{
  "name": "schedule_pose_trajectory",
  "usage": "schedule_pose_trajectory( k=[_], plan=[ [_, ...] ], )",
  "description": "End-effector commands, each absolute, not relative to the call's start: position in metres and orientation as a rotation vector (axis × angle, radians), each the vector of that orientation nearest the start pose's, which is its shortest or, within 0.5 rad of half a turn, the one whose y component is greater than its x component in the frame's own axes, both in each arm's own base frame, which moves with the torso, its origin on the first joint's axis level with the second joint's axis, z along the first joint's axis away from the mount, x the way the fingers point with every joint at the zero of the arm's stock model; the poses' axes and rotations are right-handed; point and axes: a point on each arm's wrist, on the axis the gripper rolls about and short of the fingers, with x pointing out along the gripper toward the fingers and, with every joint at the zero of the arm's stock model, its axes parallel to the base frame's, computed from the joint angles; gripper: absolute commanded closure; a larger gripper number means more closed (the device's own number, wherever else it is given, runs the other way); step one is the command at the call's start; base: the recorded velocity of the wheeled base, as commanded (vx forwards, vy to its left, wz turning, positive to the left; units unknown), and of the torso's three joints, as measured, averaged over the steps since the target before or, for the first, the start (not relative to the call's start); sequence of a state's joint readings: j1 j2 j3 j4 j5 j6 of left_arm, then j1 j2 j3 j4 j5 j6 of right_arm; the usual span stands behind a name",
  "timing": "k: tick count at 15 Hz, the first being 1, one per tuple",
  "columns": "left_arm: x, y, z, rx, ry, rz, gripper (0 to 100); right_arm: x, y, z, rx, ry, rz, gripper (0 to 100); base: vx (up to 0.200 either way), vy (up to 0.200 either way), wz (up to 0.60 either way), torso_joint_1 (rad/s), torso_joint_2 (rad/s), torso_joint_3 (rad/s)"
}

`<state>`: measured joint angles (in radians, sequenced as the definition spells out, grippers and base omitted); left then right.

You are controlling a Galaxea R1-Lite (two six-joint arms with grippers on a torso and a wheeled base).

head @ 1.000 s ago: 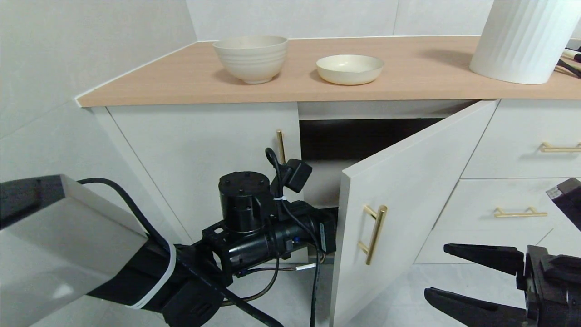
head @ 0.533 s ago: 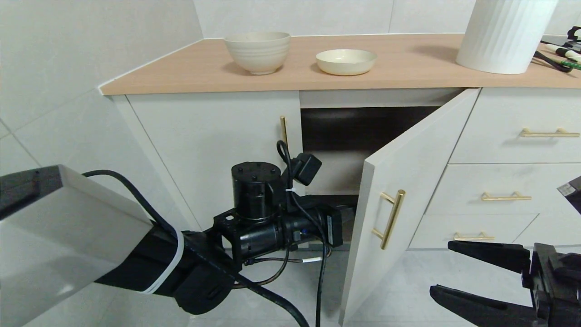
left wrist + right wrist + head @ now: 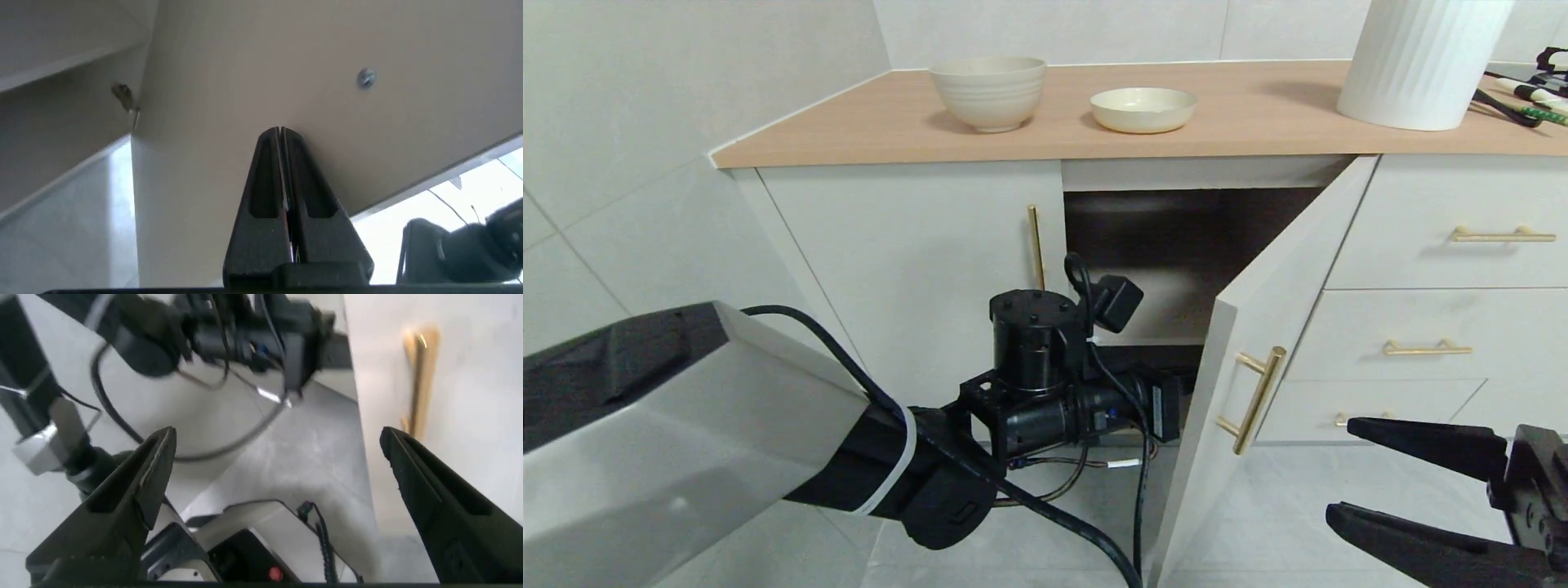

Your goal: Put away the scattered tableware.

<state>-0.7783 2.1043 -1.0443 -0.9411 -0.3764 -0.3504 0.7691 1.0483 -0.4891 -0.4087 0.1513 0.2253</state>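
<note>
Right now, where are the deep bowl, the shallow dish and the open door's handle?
deep bowl (image 3: 988, 96): head view, ribbed outer wall.
shallow dish (image 3: 1143, 103): head view, inner floor.
open door's handle (image 3: 1259, 401): head view, middle of the bar.

On the light wooden bench (image 3: 1258, 122) stand two bowls — one deep ribbed cream bowl (image 3: 988, 91) and one shallow cream bowl (image 3: 1143, 109) — plus one tall white fluted container (image 3: 1421, 61). Below are two white cupboard doors (image 3: 907, 269) and five gold bar handles (image 3: 1258, 398).
</note>
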Motion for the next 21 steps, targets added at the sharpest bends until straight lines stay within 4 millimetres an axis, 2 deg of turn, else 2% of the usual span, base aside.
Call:
schedule_pose_trajectory(
  k=[1, 3, 4, 8, 9, 11, 12, 13, 15, 17, 19, 20, 21],
  plan=[
    [0.254, -0.311, 0.142, -0.28, 0.292, -1.175, 100, 0.088, 0.091, 0.226, 0.181, 0.188, 0.921, 0, 0.0, 0.0, 0.0, 0.0, 0.0, 0.0],
    [0.218, -0.33, 0.151, -0.272, 0.288, -1.275, 100, 0.074, 0.083, 0.239, 0.205, 0.111, 0.971, 0, 0.0, 0.0, 0.0, 0.0, 0.0, 0.0],
    [0.21, -0.331, 0.152, -0.269, 0.294, -1.289, 100, 0.07, 0.079, 0.243, 0.213, 0.087, 0.994, 0, 0.0, 0.0, 0.0, 0.0, 0.0, 0.0],
    [0.207, -0.325, 0.15, -0.269, 0.296, -1.273, 100, 0.065, 0.077, 0.243, 0.21, 0.091, 1.062, 0, 0.0, 0.0, 0.0, 0.0, 0.0, 0.0],
    [0.214, -0.315, 0.155, -0.278, 0.271, -1.228, 100, 0.07, 0.081, 0.239, 0.198, 0.135, 1.05, 0, 0.0, 0.0, 0.0, 0.0, 0.0, 0.0],
    [0.228, -0.286, 0.167, -0.29, 0.241, -1.154, 100, 0.08, 0.089, 0.233, 0.185, 0.186, 1.024, 0, 0.0, 0.0, 0.0, 0.0, 0.0, 0.0],
    [0.237, -0.258, 0.176, -0.295, 0.226, -1.082, 100, 0.092, 0.094, 0.229, 0.176, 0.221, 0.965, 0, 0.0, 0.0, 0.0, 0.0, 0.0, 0.0],
    [0.242, -0.241, 0.181, -0.298, 0.221, -1.029, 100, 0.099, 0.096, 0.227, 0.173, 0.237, 0.93, 0, 0.0, 0.0, 0.0, 0.0, 0.0, 0.0],
    [0.25, -0.177, 0.202, -0.3, 0.232, -0.738, 100, 0.125, 0.108, 0.228, 0.168, 0.274, 0.866, 0, 0.0, 0.0, 0.0, 0.0, 0.0, 0.0],
    [0.243, -0.132, 0.217, -0.307, 0.232, -0.602, 100, 0.151, 0.125, 0.235, 0.168, 0.274, 0.849, 0, 0.0, 0.0, 0.0, 0.0, 0.0, 0.0],
    [0.225, -0.104, 0.23, -0.317, 0.201, -0.54, 100, 0.173, 0.141, 0.241, 0.172, 0.248, 0.847, 0, 0.0, 0.0, 0.0, 0.0, 0.0, 0.0],
    [0.225, -0.104, 0.23, -0.317, 0.201, -0.54, 100, 0.173, 0.141, 0.241, 0.172, 0.248, 0.847, 0, 0.0, 0.0, 0.0, 0.0, 0.0, 0.0],
    [0.211, -0.085, 0.237, -0.32, 0.197, -0.488, 100, 0.18, 0.146, 0.237, 0.17, 0.258, 0.847, 0, 0.0, 0.0, 0.0, 0.0, 0.0, 0.0]
  ],
)
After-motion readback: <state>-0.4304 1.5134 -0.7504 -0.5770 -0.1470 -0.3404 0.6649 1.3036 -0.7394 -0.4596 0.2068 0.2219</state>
